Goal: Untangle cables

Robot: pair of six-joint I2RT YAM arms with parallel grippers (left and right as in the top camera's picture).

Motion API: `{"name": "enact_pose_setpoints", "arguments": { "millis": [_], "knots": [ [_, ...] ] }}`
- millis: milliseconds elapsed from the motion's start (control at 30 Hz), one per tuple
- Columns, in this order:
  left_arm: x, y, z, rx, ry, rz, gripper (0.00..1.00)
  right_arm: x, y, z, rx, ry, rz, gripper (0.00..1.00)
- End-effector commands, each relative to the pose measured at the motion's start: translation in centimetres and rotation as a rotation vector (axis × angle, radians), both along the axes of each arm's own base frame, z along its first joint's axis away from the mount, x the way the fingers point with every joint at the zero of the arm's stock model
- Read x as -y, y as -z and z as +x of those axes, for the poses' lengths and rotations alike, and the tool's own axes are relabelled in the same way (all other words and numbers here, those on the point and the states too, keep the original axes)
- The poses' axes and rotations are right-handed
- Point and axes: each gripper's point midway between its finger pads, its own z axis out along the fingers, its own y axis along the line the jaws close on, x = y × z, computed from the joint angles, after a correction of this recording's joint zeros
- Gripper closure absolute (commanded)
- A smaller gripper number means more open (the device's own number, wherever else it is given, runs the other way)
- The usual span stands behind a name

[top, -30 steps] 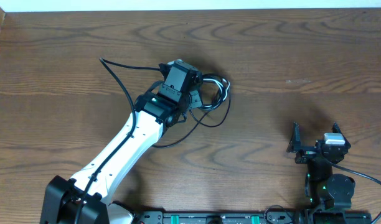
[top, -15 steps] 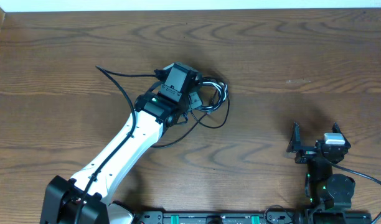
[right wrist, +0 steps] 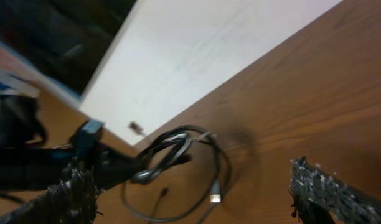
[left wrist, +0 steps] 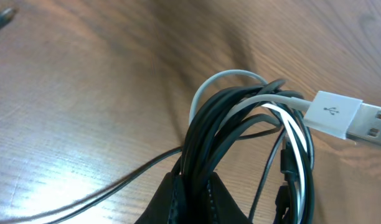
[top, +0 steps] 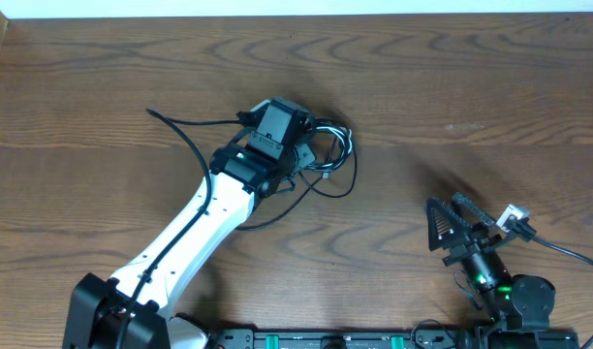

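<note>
The cables hang as a tangled bundle of black cords with one white cord above the table's middle. My left gripper is shut on the bundle; in the left wrist view its fingertips pinch several black cords, and a white USB plug sticks out to the right. One black cord trails left across the table. My right gripper is open and empty near the front right, tilted toward the bundle. The right wrist view shows the bundle far off between its fingers.
The wooden table extends on all sides. A white wall or board borders the far edge. The left arm's white link runs diagonally from the front left. A black rail lies along the front edge.
My right gripper has swung and tilted left toward the bundle. The left gripper has stayed on the cables; the trailing black cord's end has shifted slightly left.
</note>
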Motion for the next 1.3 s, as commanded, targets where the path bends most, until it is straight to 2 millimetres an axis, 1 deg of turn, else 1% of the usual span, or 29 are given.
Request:
{"name": "enact_pose_setpoints", "arguments": {
  "millis": [0, 33, 100, 167, 267, 300, 367, 467, 500, 567, 667, 700, 767, 867, 967, 1067, 1100, 1167, 1267],
  "knots": [
    [2.0, -1.2, 0.2, 0.084, 0.123, 0.02, 0.93, -1.0, -0.2, -0.5, -0.01, -0.066, 0.024, 0.09],
    [2.5, -1.3, 0.2, 0.098, 0.139, 0.019, 0.92, -1.1, -0.3, -0.6, -0.013, -0.072, 0.025, 0.09],
    [4.6, -2.3, 0.1, 0.174, 0.241, 0.031, 0.93, -1.1, -0.2, -0.4, -0.072, -0.073, 0.064, 0.15],
    [6.2, -3.0, -0.1, 0.245, 0.35, 0.064, 0.93, -1.2, 0.2, 0.1, -0.156, -0.074, 0.108, 0.19],
    [7.6, -3.7, -0.4, 0.312, 0.448, 0.094, 0.93, -1.6, 0.7, 0.7, -0.26, -0.097, 0.136, 0.26],
    [8.1, -3.9, -0.5, 0.334, 0.485, 0.107, 0.93, -1.9, 1.0, 1.2, -0.315, -0.115, 0.143, 0.3],
    [8.9, -4.0, -1.0, 0.367, 0.556, 0.14, 0.93, -2.5, 1.1, 2.2, -0.409, -0.151, 0.154, 0.34],
    [9.3, -4.1, -1.3, 0.386, 0.602, 0.165, 0.92, -2.9, 1.5, 3.8, -0.499, -0.178, 0.166, 0.36],
    [9.3, -4.1, -1.3, 0.386, 0.602, 0.164, 0.93, -3.2, 1.9, 4.6, -0.547, -0.192, 0.172, 0.36],
    [9.3, -4.1, -1.3, 0.386, 0.602, 0.165, 0.93, -3.8, 2.6, 5.3, -0.603, -0.22, 0.179, 0.37],
    [9.4, -4.2, -1.2, 0.393, 0.601, 0.161, 0.93, -5.6, 4.3, 5.5, -0.692, -0.284, 0.174, 0.43],
    [9.4, -4.3, -1.2, 0.397, 0.6, 0.159, 0.93, -6.2, 5.2, 5.5, -0.717, -0.289, 0.16, 0.44],
    [9.5, -4.4, -1.2, 0.4, 0.602, 0.157, 0.92, -6.7, 6.5, 5.8, -0.753, -0.264, 0.142, 0.42],
    [9.8, -4.4, -1.4, 0.407, 0.625, 0.167, 0.93, -7.0, 6.7, 6.6, -0.734, -0.24, 0.132, 0.41],
    [10.5, -4.4, -2.1, 0.425, 0.679, 0.189, 0.92, -6.0, 6.9, 7.6, -0.722, -0.16, 0.127, 0.41],
    [11.0, -4.3, -2.6, 0.433, 0.713, 0.198, 0.93, -5.4, 7.1, 7.9, -0.717, -0.12, 0.117, 0.41],
    [11.2, -4.4, -2.8, 0.434, 0.718, 0.196, 0.93, -5.4, 7.1, 7.9, -0.72, -0.117, 0.121, 0.43],
    [11.3, -4.4, -3.0, 0.436, 0.723, 0.194, 0.93, -5.5, 7.1, 7.9, -0.736, -0.114, 0.147, 0.51],
    [11.3, -4.6, -3.0, 0.44, 0.722, 0.193, 0.93, -6.1, 6.9, 7.5, -0.776, -0.136, 0.214, 0.62]
  ]
}}
